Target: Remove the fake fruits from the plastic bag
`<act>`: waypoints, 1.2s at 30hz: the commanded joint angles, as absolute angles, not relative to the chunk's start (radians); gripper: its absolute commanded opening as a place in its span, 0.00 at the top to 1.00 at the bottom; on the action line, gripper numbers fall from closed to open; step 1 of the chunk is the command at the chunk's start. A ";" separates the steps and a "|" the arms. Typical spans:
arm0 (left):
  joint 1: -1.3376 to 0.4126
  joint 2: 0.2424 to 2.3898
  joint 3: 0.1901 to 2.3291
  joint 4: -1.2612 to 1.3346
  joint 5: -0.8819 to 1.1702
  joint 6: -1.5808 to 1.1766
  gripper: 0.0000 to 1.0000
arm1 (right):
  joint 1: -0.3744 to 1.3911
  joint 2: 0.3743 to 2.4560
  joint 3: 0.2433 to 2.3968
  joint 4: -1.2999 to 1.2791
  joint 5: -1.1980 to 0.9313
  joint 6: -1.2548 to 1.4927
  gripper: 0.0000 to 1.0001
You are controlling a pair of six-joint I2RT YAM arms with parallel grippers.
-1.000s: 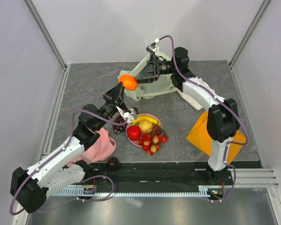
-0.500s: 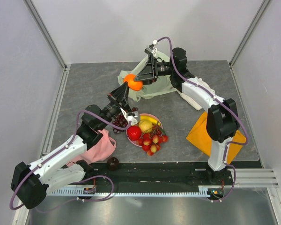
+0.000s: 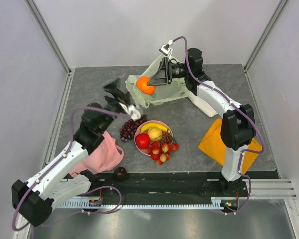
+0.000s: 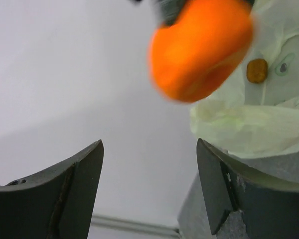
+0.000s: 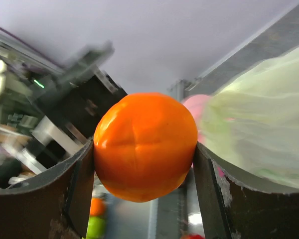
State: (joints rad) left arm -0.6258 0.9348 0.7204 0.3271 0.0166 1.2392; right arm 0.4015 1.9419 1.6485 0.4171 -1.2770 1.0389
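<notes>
The orange is a glossy, saturated orange; the plastic bag is pale, translucent yellow-green, with a small amber-brown fruit lying inside it; the plate is pink; the apple is red, the banana yellow, the berry cluster red and yellow; the grape bunch is dark purple, the plum almost black; the table is mottled grey; the square cloth is orange-yellow, the crumpled cloth pink.
</notes>
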 commanded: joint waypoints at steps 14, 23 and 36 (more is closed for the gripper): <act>-0.132 1.204 1.252 -0.138 -0.209 0.419 0.19 | 0.661 1.649 1.525 -0.861 -0.747 -0.935 0.64; -0.132 1.186 1.161 -0.137 -0.210 0.356 0.18 | 0.684 1.799 1.591 -0.926 -0.704 -0.976 0.63; -0.132 1.141 1.071 -0.155 -0.187 0.331 0.18 | 0.681 2.025 1.801 -0.939 -0.723 -0.835 0.62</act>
State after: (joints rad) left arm -0.1349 1.1751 1.0870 -0.1703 -0.2016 0.3733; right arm 0.6804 1.9942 1.7233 -0.9321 -0.7006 -0.8593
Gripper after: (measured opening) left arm 0.816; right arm 0.764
